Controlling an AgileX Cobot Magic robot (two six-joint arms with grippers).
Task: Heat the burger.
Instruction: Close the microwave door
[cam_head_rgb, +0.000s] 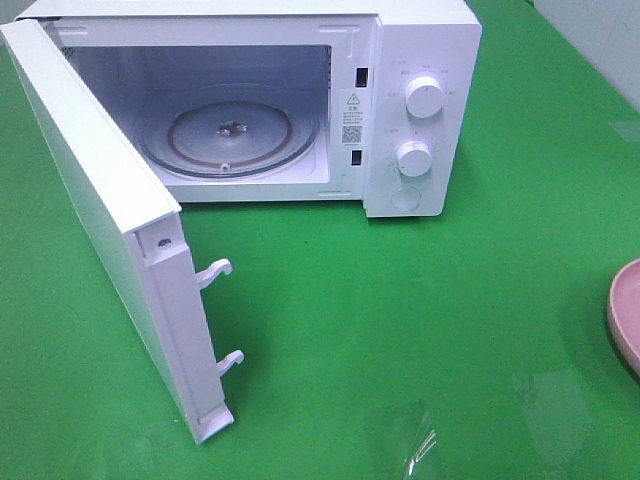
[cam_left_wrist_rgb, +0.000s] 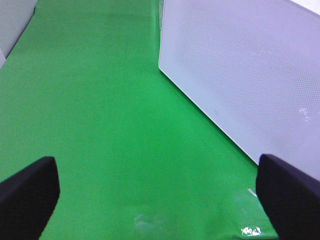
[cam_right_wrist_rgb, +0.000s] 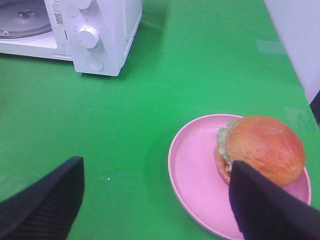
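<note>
The jaws of the right gripper (cam_right_wrist_rgb: 155, 200) are spread wide and hold nothing; between and beyond them the burger (cam_right_wrist_rgb: 262, 150) is seen, resting toward one side of a round pink plate (cam_right_wrist_rgb: 192, 170) on the green table (cam_right_wrist_rgb: 165, 85). The jaws of the left gripper (cam_left_wrist_rgb: 155, 195) are likewise parted wide and empty, and are held over bare table just beside the perforated face of the microwave door (cam_left_wrist_rgb: 250, 70).

In the high view the microwave (cam_head_rgb: 420, 110) is shown with its door (cam_head_rgb: 90, 230) swung fully open, and the glass turntable (cam_head_rgb: 230, 135) inside carries nothing. Only the rim of the plate (cam_head_rgb: 625, 310) is caught at the right edge of that view, well apart from the oven; neither arm is visible there.

The opening of the oven is judged to be done, and the fetching of the burger to be the step in hand. For the next move, the right gripper would need to be lowered around the bun, closed gently enough that it is not crushed, and then carried across to the turntable.
</note>
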